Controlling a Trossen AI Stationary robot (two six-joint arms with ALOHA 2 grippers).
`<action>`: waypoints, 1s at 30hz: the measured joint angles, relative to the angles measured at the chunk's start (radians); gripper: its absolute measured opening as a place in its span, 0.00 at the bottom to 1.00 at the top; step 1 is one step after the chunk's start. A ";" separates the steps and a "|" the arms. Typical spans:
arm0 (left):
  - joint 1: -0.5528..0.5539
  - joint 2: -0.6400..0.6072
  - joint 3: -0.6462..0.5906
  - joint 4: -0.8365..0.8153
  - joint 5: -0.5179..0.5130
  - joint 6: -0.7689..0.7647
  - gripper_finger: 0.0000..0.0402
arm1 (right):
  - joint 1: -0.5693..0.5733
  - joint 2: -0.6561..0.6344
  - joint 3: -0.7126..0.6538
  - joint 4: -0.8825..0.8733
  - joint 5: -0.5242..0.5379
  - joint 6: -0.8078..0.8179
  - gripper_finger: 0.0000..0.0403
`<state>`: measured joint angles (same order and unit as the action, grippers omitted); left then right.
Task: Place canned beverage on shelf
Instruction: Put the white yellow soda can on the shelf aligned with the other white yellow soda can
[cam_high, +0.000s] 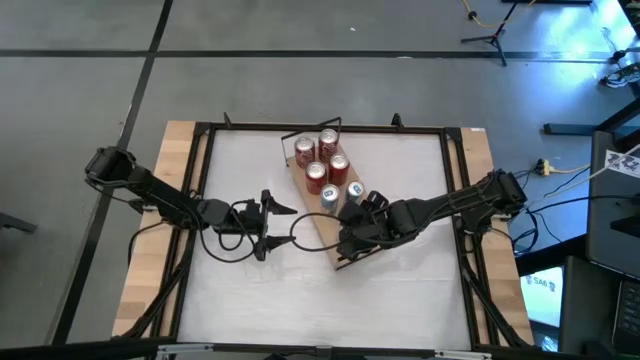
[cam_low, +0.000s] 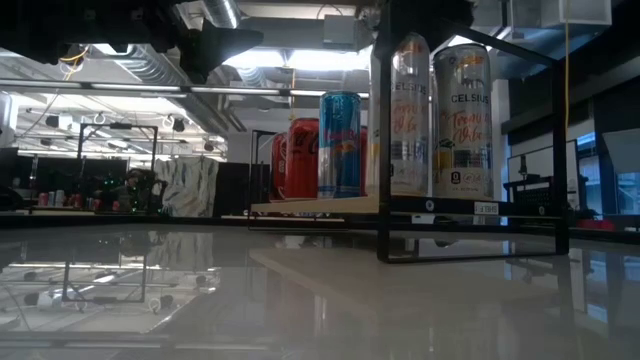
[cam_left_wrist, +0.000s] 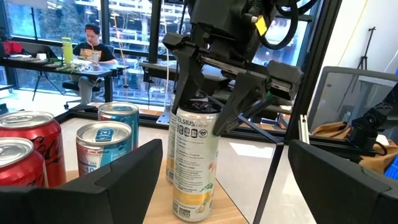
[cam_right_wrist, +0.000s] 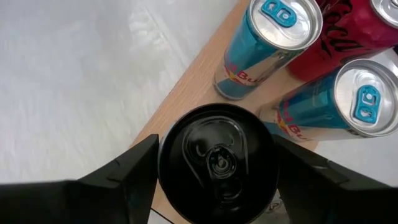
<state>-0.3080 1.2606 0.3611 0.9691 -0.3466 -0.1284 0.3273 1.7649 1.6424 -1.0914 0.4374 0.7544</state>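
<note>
The light-wood shelf (cam_high: 325, 238) lies slantwise on the white table, with black wire rails at its ends. Several red cans (cam_high: 318, 160) and two blue cans (cam_high: 342, 192) stand on its far half. My right gripper (cam_high: 352, 226) is over the shelf's near half, shut on a tall white Celsius can (cam_left_wrist: 194, 162) with a black top (cam_right_wrist: 217, 163). The can's base is at the board (cam_left_wrist: 233, 211). My left gripper (cam_high: 268, 225) is open and empty over the table, left of the shelf, facing that can. My right gripper pinches the Celsius can at its upper end, just below the rim (cam_left_wrist: 214, 127), between its two fingers, one on each side. The fingers (cam_right_wrist: 140, 171) come from above, pointing down. The can is upright, its base at the shelf board; whether it rests there, I cannot tell.
The blue cans (cam_right_wrist: 267, 43) stand close beside the held can, on its far side. In the low view two tall Celsius cans (cam_low: 462, 120) show side by side within the black rail (cam_low: 470, 235). Bare white table lies left of the shelf and toward the near edge.
</note>
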 joint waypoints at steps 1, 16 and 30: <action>0.000 0.000 0.000 0.000 0.000 0.000 0.84 | 0.000 0.000 0.000 0.002 0.000 0.000 0.66; 0.000 0.000 0.000 0.000 0.000 0.000 0.84 | 0.000 0.002 0.000 0.019 -0.009 -0.002 0.66; 0.000 0.000 0.000 0.000 0.000 0.000 0.84 | -0.001 0.002 0.000 0.022 -0.027 -0.002 0.66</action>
<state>-0.3080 1.2606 0.3611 0.9688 -0.3466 -0.1284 0.3267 1.7665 1.6421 -1.0698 0.4107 0.7528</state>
